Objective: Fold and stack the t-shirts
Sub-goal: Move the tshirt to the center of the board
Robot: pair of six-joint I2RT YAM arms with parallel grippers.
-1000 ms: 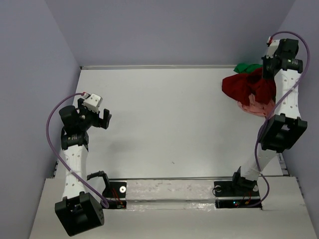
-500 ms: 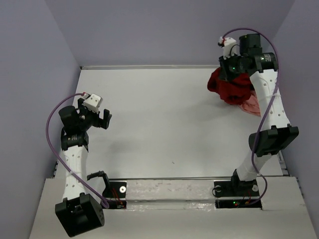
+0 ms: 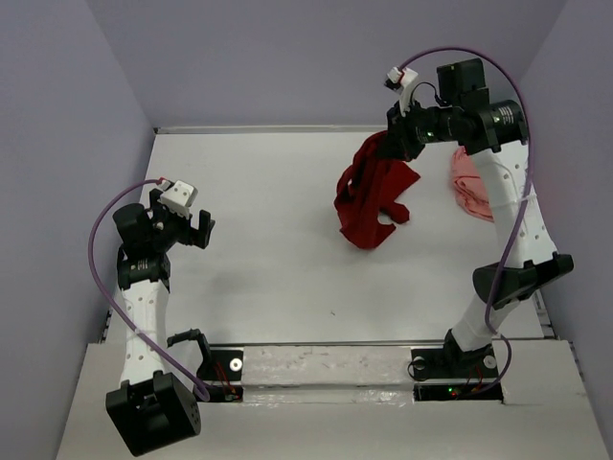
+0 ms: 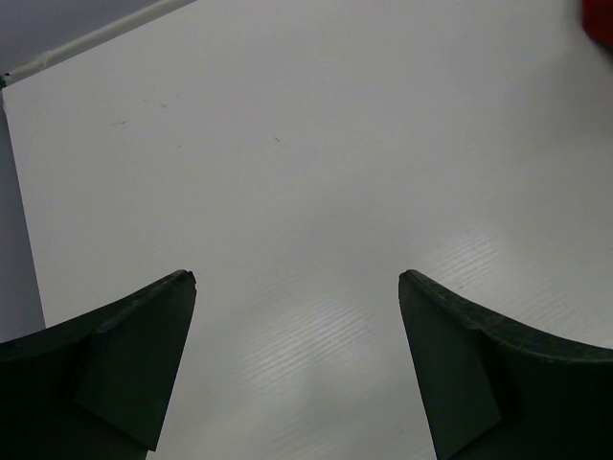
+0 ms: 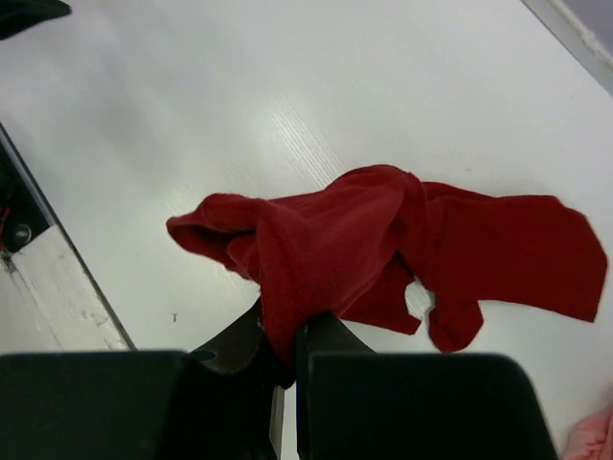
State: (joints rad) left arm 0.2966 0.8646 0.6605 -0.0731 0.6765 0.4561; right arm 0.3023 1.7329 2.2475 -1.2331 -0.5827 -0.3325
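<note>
Nearest, at 9 o'clock on the white table (image 3: 278, 278), the left claw (image 3: 198, 230) hangs over the tabletop. Its fingers are spread wide, with nothing between them. Farther out, toward 1 o'clock, the dark red t-shirt (image 3: 372, 196) dangles in a crumpled bunch. Whether its lower end touches the table I cannot tell. Just beyond, the right claw (image 3: 391, 142) pinches the shirt's upper edge, its fingers pressed together on the cloth. At 3 o'clock from the red shirt, apart from it, the salmon pink t-shirt (image 3: 467, 187) lies heaped by the table's right edge. The right arm (image 3: 522, 216) crosses in front of it and hides part of it. At 12 o'clock a pale purple wall (image 3: 316, 57) closes off the far side.
</note>
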